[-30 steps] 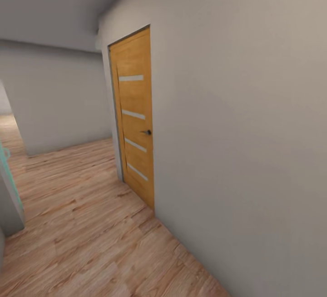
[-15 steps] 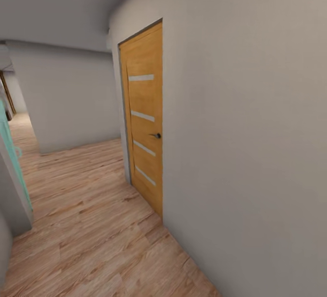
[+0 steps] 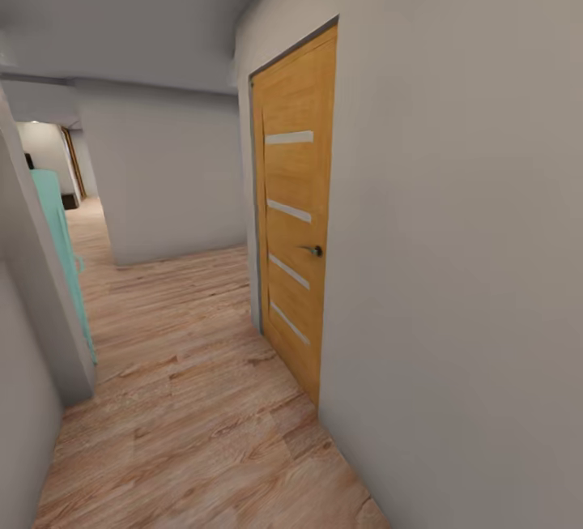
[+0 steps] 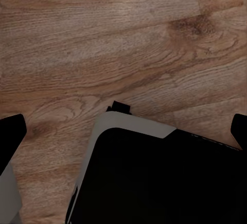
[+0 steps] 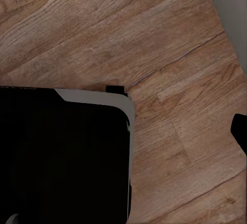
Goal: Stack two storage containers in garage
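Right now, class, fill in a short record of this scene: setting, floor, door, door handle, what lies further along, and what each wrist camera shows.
setting: narrow hallway between grey walls
floor: light wood planks
door: orange-brown wooden door with four pale horizontal strips, closed, in the wall at the view's right
door handle: small dark handle near the door's right edge
further along: a teal panel at the left; the corridor runs on past a wall corner
left wrist view: wood floor and the robot's dark base
right wrist view: wood floor, dark base, a strip of wall

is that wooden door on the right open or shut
Shut. The wooden door sits flush in its frame along the grey wall, with no gap showing a room behind.
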Tool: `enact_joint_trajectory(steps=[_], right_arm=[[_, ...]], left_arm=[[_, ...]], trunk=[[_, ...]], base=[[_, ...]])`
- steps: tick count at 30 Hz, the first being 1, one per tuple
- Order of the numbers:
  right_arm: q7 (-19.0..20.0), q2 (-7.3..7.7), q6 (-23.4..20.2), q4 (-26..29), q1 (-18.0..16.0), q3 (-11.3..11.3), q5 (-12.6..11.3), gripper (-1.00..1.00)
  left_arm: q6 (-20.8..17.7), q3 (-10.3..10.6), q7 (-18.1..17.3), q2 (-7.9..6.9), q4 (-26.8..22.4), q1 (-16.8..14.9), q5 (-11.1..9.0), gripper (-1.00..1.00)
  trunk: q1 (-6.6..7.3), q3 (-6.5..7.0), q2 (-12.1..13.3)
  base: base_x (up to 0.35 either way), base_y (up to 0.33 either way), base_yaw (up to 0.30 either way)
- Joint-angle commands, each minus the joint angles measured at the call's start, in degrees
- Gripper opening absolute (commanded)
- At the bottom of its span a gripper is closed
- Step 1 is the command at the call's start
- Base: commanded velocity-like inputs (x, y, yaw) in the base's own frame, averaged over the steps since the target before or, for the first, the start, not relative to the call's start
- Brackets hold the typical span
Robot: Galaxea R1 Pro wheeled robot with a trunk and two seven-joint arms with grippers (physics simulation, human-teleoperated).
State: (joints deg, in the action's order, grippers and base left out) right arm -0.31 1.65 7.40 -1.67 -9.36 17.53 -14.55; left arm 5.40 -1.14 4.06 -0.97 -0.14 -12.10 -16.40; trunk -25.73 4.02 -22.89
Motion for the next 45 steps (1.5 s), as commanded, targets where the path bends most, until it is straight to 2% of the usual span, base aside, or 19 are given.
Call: enact_joint_trajectory(steps=[1,45], right_arm=[[-0.04,-0.02,0.33,-0.18,-0.05,0.49,-0.48,1.0],[-0.05,0.02,0.42,-0.18,-0.05,0.4,-0.48,1.0]], left_arm=[[0.22,-0.09,0.07,0.02,0.06,-0.03,-0.13,1.0],[0.31,-0.09,0.07,0.0,0.07,-0.03,-0.13,1.0]], trunk=[[-0.05,-0.02,-0.03],[-0.05,-0.02,-0.03]], base=[[0.321,0.0,0.269],[0.321,0.0,0.269]])
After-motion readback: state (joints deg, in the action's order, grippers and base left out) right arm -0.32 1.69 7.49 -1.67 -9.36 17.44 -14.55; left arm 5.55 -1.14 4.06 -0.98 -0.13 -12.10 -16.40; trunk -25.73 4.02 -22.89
